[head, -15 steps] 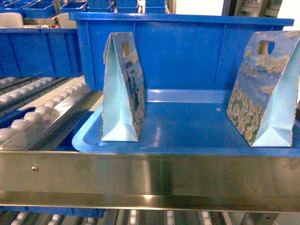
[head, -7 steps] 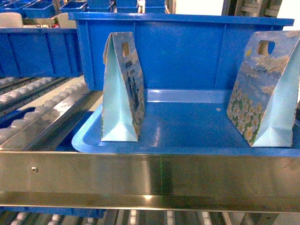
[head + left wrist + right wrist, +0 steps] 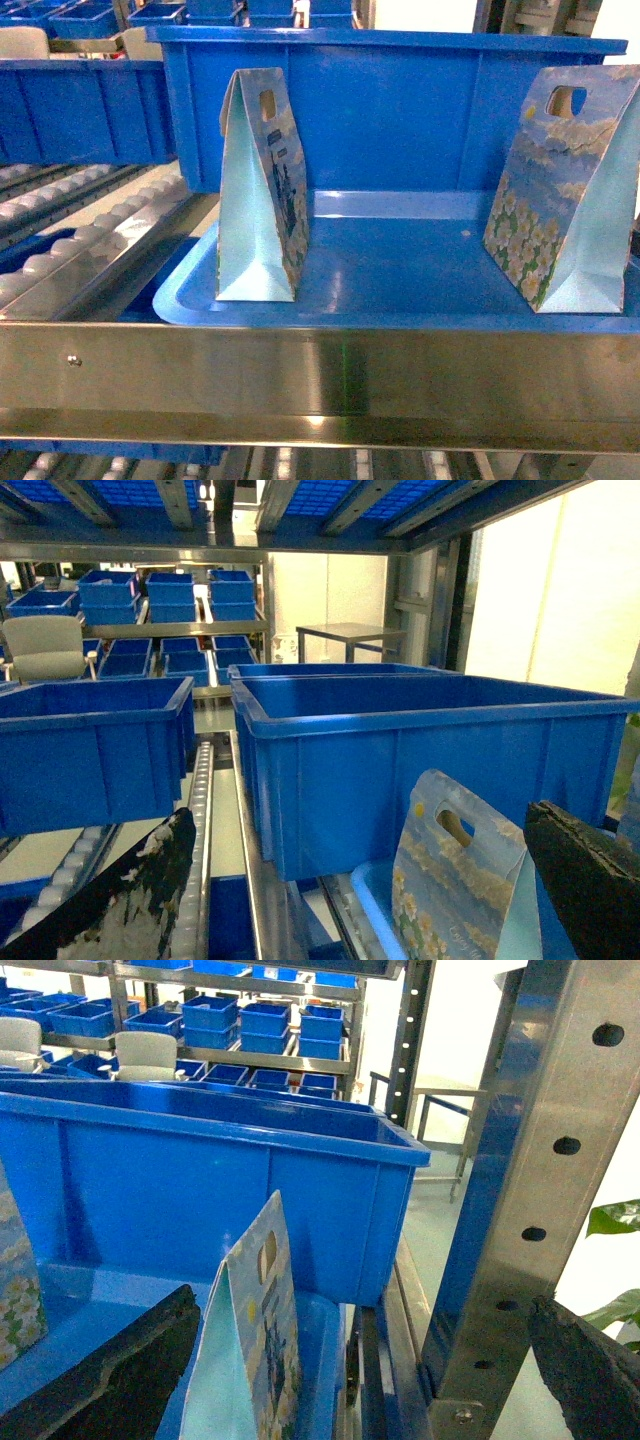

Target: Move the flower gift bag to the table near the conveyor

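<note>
Two gift bags stand upright on a blue tray on the conveyor. The flower gift bag at the tray's right shows a daisy-and-sky face. The other bag stands at the left, gusset toward me. No gripper shows in the head view. My left gripper is open, and the left bag stands ahead, close to its right finger. My right gripper is open, and the right bag stands ahead near its left finger. The table is in view.
A deep blue bin stands right behind the tray, and another bin sits to the left. The rack's steel front rail crosses below the tray. A steel upright post rises just right of the tray.
</note>
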### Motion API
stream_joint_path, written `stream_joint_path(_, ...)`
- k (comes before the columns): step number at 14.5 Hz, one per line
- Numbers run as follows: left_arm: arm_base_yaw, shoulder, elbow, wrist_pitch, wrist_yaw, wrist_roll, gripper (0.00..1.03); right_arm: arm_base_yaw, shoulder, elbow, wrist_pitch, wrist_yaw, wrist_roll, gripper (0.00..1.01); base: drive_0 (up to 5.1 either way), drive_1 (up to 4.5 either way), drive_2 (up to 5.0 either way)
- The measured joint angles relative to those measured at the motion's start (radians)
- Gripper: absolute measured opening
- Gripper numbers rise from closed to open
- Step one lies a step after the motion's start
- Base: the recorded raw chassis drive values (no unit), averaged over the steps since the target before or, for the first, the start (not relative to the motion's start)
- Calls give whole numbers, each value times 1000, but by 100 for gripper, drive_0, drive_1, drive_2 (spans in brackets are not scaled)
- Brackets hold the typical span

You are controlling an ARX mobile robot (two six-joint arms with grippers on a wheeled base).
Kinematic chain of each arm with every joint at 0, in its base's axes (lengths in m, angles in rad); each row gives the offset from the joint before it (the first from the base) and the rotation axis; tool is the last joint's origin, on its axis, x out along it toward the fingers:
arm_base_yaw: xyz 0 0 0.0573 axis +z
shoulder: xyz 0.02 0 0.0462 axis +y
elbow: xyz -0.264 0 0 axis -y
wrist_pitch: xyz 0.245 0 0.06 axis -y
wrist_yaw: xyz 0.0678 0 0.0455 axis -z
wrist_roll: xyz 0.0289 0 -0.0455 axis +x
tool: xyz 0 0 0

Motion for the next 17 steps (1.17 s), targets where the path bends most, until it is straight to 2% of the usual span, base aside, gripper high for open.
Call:
stream_joint_path(3,0,0,0,0,0,0,98,-8,34,20,10,-22,-2,98,0,0,0)
stream_joint_path(7,0,0,0,0,0,0,98,10,173,148,-8,-33,-1,98,0,0,0)
stream_joint_path(14,0,0,0,0,0,0,98,60,384,366,-90,-27,-5,98,0,0,0)
stream_joint_path(17,0,0,0,0,0,0,98,59,507,442,-148,-6,-7,98,0,0,0)
